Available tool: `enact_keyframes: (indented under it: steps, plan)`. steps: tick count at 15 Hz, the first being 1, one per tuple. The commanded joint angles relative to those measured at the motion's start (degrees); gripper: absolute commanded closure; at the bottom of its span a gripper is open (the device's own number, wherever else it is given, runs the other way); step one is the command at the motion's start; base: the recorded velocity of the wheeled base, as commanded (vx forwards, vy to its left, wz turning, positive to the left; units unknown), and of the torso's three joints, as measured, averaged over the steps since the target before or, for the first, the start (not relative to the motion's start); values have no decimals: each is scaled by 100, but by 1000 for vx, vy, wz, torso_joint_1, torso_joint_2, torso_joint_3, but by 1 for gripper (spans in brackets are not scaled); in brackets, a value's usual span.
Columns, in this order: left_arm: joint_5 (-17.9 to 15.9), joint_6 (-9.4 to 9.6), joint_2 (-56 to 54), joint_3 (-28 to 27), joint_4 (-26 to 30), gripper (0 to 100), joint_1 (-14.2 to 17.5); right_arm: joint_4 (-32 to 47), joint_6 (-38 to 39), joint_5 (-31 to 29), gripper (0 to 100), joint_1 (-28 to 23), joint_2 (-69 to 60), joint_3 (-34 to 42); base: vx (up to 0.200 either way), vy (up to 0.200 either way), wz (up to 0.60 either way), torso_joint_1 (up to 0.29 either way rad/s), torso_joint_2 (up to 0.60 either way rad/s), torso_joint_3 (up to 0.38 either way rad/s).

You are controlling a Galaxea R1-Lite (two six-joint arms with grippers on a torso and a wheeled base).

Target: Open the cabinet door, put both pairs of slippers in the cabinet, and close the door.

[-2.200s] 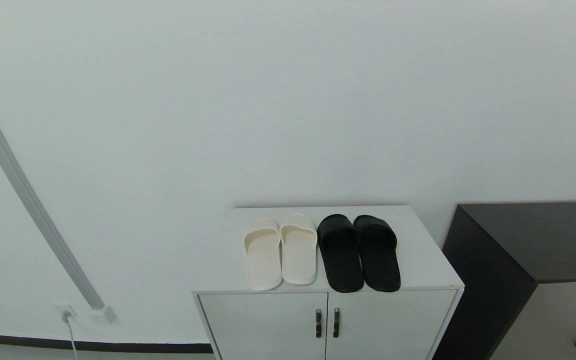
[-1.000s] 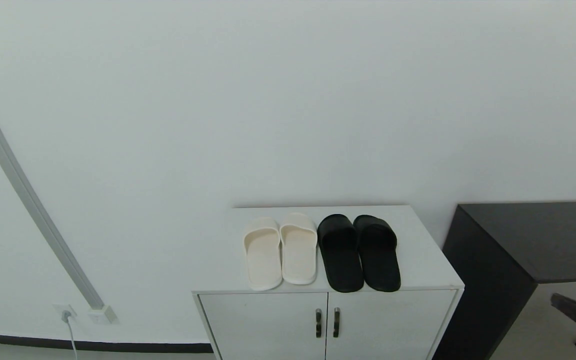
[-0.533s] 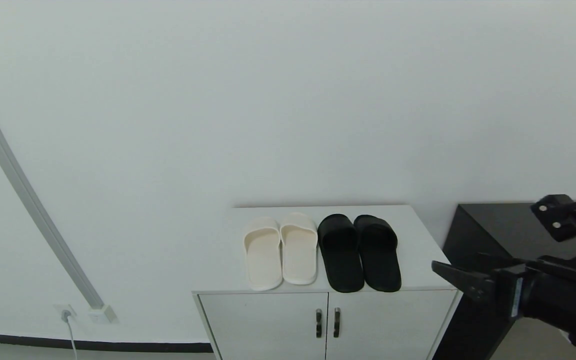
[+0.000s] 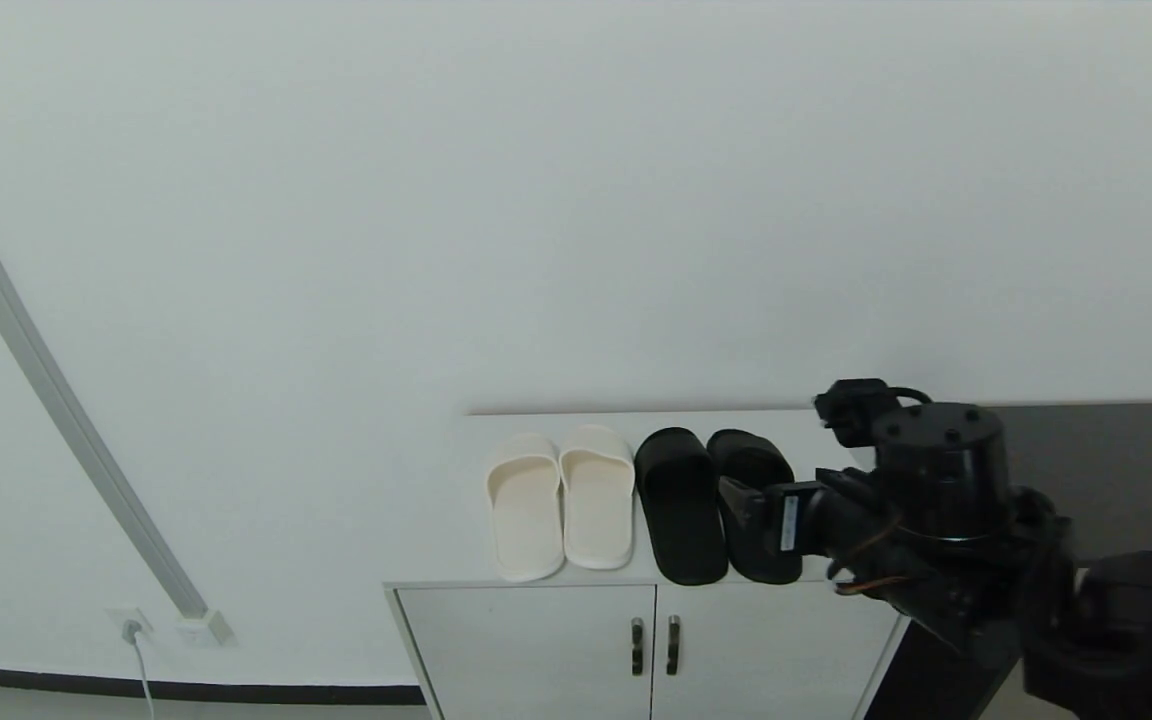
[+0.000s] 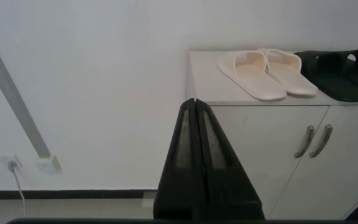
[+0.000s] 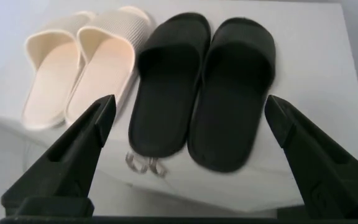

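Right tool point(image 6: 190, 104), spread wide, hides part of black slippers point(image 4: 681, 505) (left tool point(image 5: 195, 103) pinched together).

White two-door cabinet point(image 4: 526, 650): cream foam slippers point(image 4: 561, 505) and black foam slippers point(image 4: 681, 505) fill the top's middle, leaving bare strips at its left edge and along the white wall point(image 4: 576, 200) behind. Front approach to its paired dark handles point(image 4: 654, 645) is open. A dark brown cabinet point(image 4: 1116, 460) crowds its right side, and the right gripper point(image 6: 190, 102), spread wide, hangs over the black pair.
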Motion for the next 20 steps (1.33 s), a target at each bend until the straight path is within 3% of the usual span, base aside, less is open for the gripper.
enact_keyframes:
  steps: [1,7,11,20]
  plan:
    - [1,-2,7,0,0,100,1,-163,2,-472,0,41,1254,-799,0,0,0,0,0,0]
    - [1,-2,7,0,0,100,1,-418,-7,-929,0,-284,2396,-1625,0,0,0,0,0,0]
    - [1,-2,7,0,0,100,1,-778,-78,-911,0,-425,2959,-2038,0,0,0,0,0,0]
    - [1,-2,7,0,0,100,1,-752,-464,-691,0,-662,3864,-3277,0,0,0,0,0,0]
